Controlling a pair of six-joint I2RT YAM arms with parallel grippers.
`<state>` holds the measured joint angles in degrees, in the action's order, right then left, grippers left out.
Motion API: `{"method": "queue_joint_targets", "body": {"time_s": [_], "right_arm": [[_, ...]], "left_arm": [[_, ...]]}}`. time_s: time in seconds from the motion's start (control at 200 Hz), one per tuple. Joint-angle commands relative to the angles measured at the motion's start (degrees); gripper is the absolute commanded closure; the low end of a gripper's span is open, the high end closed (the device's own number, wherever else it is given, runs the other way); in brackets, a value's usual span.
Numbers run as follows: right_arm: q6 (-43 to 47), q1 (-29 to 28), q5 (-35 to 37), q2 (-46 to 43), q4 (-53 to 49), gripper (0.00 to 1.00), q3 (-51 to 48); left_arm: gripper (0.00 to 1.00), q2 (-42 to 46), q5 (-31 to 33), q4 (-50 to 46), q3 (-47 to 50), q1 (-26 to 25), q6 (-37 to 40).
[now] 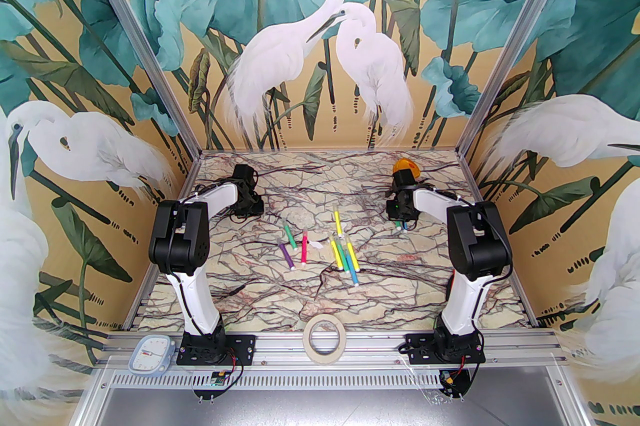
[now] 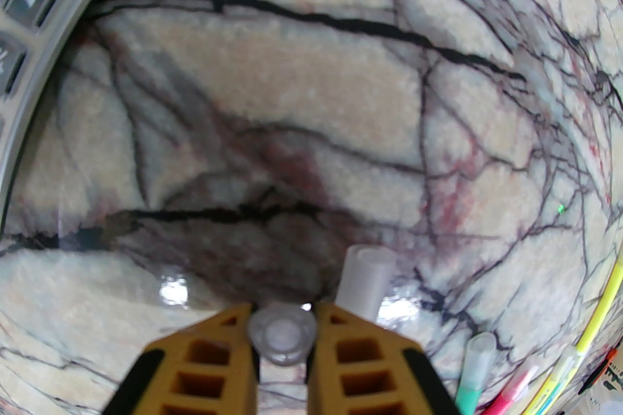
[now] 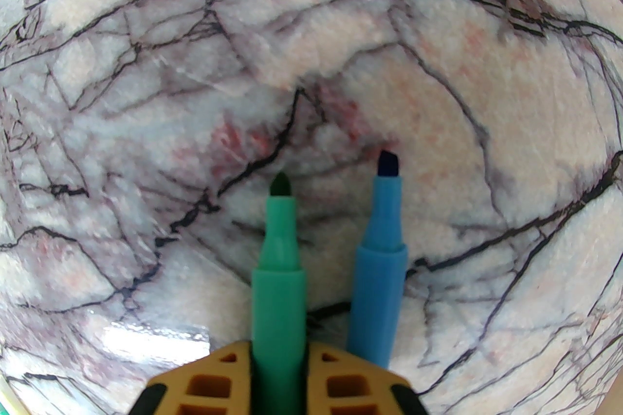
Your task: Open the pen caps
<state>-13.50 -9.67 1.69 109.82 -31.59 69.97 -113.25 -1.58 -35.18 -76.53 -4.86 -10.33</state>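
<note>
Clear plastic, seen end-on: your left claw (image 2: 283, 311) is clamped on a pen cap (image 2: 281, 339), its length hidden. A second cap (image 2: 365, 279) sits just right of the claw. Your right claw (image 3: 279, 349) pinches an uncapped green pen (image 3: 278, 257), its rear hidden between the fingers. A blue pen (image 3: 379, 267) lies just to the right.

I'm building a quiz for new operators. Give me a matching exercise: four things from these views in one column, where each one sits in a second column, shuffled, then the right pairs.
Things
1. uncapped green pen
2. uncapped blue pen
3. clear cap seen end-on
4. tape roll

Places
A. on the aluminium front rail
B. gripped by the left gripper
C. lying loose beside the right gripper
D. gripped by the right gripper

Pairs: 1-D, 2-C, 3-B, 4-A
</note>
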Motion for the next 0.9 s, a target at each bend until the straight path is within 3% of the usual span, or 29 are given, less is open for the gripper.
{"method": "queue_joint_targets", "body": {"time_s": [0.0, 0.745, 0.895], "right_arm": [[-0.13, 0.28, 0.28, 1.46, -1.63, 0.82, 1.54], [0.63, -0.05, 0.85, -0.59, -1.92, 0.71, 1.48], [1.63, -1.42, 1.62, -3.80, -2.71, 0.62, 1.35]], "left_arm": [[0.79, -1.55, -1.69, -1.73, -0.99, 0.30, 1.19], [0.69, 0.74, -4.04, -1.89, 0.76, 0.29, 1.31], [0.63, 3.77, -5.08, -1.66, 1.62, 0.29, 0.76]]}}
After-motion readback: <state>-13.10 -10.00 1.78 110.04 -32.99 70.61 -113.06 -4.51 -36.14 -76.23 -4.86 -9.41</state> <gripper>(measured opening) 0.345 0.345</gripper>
